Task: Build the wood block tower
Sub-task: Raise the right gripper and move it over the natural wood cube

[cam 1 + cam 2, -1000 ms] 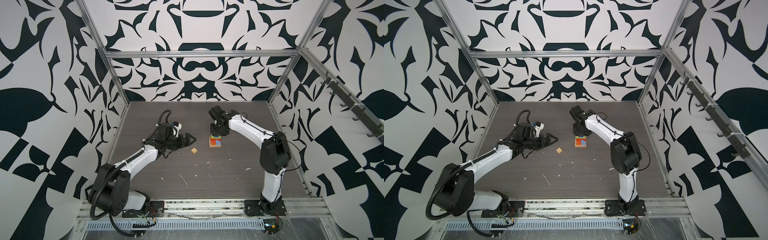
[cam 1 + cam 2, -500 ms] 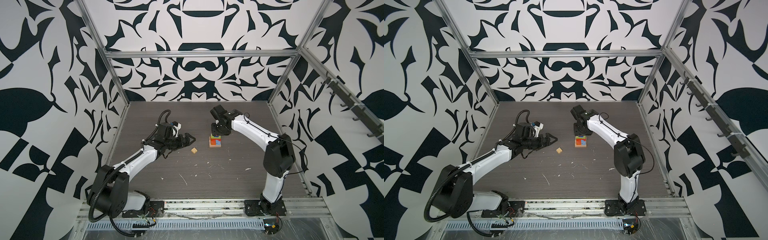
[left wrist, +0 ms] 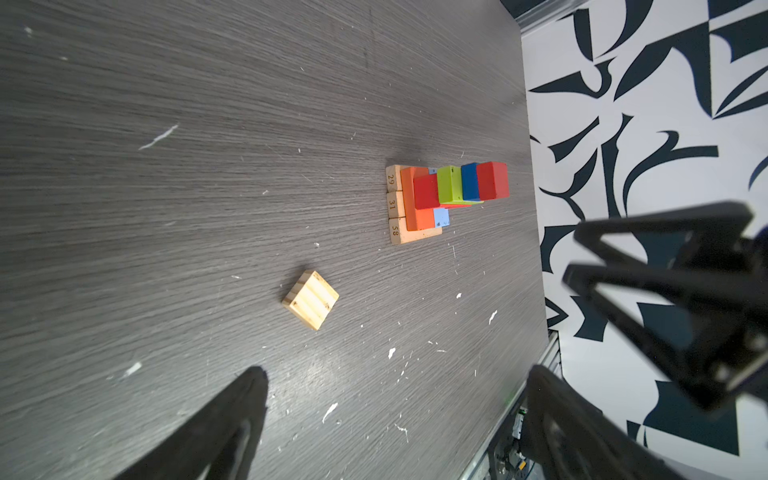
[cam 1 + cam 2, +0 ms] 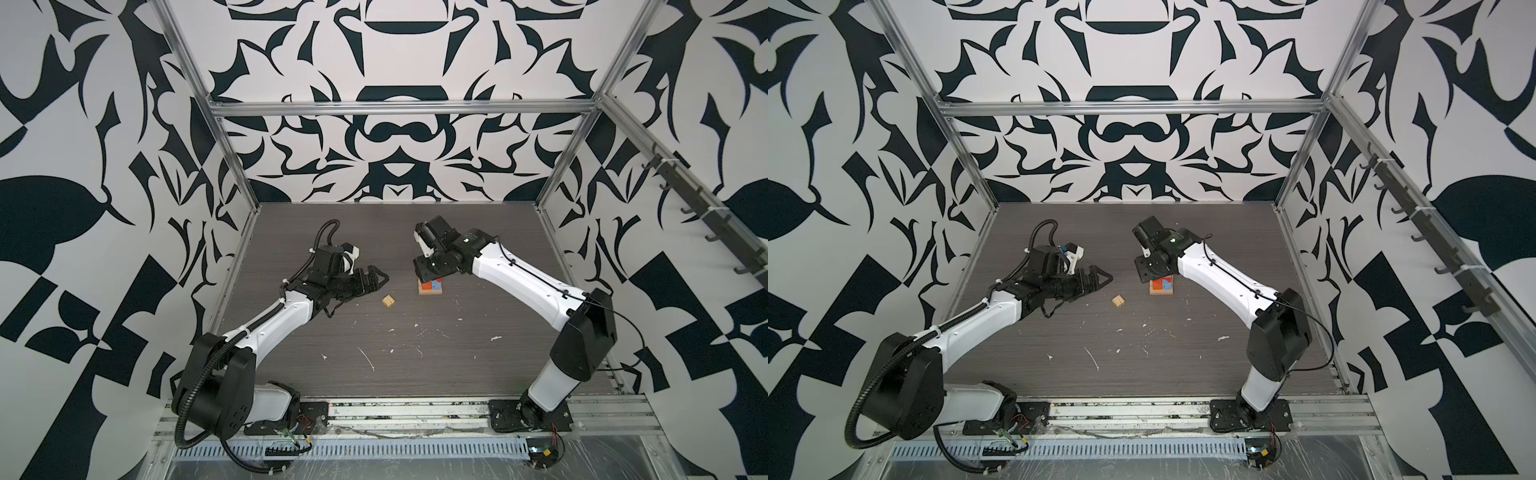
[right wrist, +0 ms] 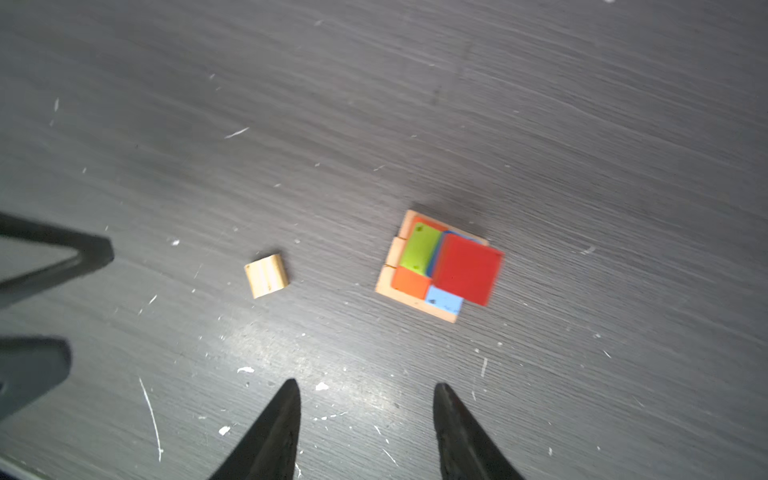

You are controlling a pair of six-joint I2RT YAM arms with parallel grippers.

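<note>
Standing stepped, the multicoloured wooden block tower (image 4: 430, 287) seemingly awaits one loose tan wooden block (image 4: 388, 301) nearby, left fingers (image 3: 232, 424) and right fingers (image 5: 274, 428) open, empty.

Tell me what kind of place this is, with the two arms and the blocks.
Probably a robot lab test cell: left arm and right arm bolted to a rail, aluminium frame around the table, patterned black-and-white walls.

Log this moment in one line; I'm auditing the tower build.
wood block tower: stepped, red block on top | tan block: loose on table | left hand: open, empty | right hand: open, empty, off tower
</note>
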